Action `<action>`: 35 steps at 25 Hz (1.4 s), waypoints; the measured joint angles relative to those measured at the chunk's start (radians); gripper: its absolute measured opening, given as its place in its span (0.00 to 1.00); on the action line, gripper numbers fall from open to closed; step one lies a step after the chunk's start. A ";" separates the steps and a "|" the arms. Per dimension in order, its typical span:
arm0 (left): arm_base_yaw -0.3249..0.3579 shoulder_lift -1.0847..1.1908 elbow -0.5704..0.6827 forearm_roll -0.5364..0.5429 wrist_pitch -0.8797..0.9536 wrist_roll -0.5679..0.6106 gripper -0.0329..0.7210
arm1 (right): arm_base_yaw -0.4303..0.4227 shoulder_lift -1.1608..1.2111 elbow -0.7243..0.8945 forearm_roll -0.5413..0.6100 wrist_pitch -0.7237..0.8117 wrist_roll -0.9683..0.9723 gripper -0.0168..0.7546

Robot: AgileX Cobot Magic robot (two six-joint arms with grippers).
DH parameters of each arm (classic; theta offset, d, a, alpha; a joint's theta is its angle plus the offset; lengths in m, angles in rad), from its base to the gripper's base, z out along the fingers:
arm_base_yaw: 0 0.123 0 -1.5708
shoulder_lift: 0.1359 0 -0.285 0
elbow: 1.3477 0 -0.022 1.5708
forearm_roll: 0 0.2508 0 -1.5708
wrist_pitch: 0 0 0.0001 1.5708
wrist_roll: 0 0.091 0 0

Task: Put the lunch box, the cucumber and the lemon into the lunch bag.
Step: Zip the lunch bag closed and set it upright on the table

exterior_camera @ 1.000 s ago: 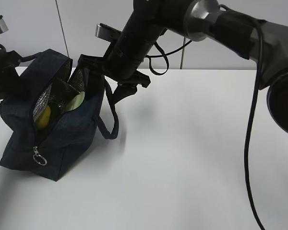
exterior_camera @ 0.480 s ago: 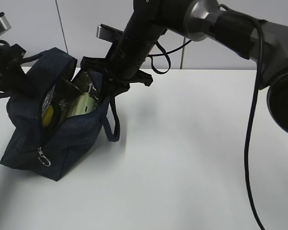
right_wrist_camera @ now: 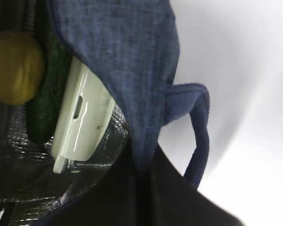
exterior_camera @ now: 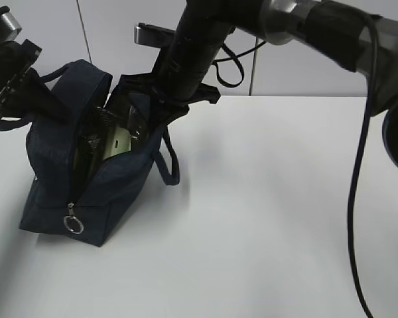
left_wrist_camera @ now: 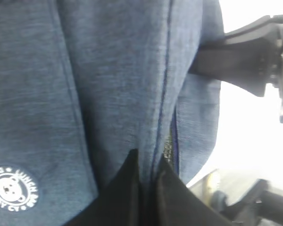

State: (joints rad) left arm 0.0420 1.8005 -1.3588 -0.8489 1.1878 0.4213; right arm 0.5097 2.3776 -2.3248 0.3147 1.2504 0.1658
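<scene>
Both hands (left_wrist_camera: 146, 188) pinching lunch bag (exterior_camera: 60, 192)

Navy lunch bag (exterior_camera: 66, 192), yellow lemon (right_wrist_camera: 14, 66), sage-green lid (right_wrist_camera: 82, 117)

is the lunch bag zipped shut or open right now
Open. The dark navy fabric lunch bag gapes at the top, showing the sage-green lunch box lid and yellow lemon inside.

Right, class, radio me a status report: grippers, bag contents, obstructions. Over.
Left gripper shut on dark navy fabric lunch bag; right gripper likewise. Green-lidded lunch box, yellow lemon, dark green cucumber inside. Nothing in the way.
</scene>
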 joint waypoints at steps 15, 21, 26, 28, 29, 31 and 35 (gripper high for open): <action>-0.175 0.000 0.000 -0.235 -0.067 0.002 0.03 | -0.007 -0.285 0.286 -0.279 0.018 -0.049 0.02; -0.257 0.041 0.000 -0.334 -0.106 0.002 0.03 | -0.052 -0.395 0.404 -0.315 0.016 -0.051 0.02; -0.303 0.116 0.000 -0.403 -0.148 0.019 0.03 | -0.078 -0.414 0.414 -0.352 0.016 -0.051 0.02; -0.307 0.137 0.000 -0.423 -0.152 0.021 0.03 | -0.078 -0.414 0.428 -0.381 0.016 -0.051 0.02; -0.309 0.148 0.000 -0.432 -0.152 0.022 0.03 | -0.078 -0.414 0.437 -0.398 0.016 -0.051 0.02; -0.313 0.164 0.000 -0.447 -0.154 0.023 0.03 | -0.078 -0.414 0.449 -0.413 0.016 -0.047 0.02; -0.321 0.184 0.000 -0.456 -0.164 0.023 0.03 | -0.078 -0.395 0.451 -0.424 0.016 -0.043 0.02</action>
State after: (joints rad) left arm -0.2795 1.9845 -1.3588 -1.3049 1.0235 0.4446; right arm 0.4320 1.9825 -1.8736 -0.1094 1.2663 0.1227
